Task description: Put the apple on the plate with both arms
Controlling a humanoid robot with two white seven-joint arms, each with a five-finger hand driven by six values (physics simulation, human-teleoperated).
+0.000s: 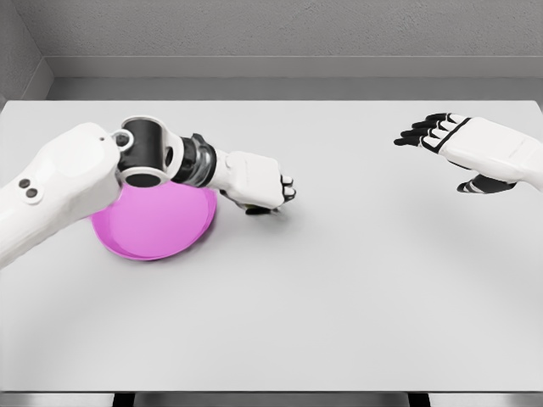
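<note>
My left hand (254,181) is curled tight beside the flat round pink plate (153,225) on the grey table (339,297). No apple visible, possibly inside the fist. Risk: releasing off-rim. Right hand (475,148) hovers open, far side.

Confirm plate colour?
Pink-magenta. The plate shows only in the head view, partly hidden under the left arm.
</note>
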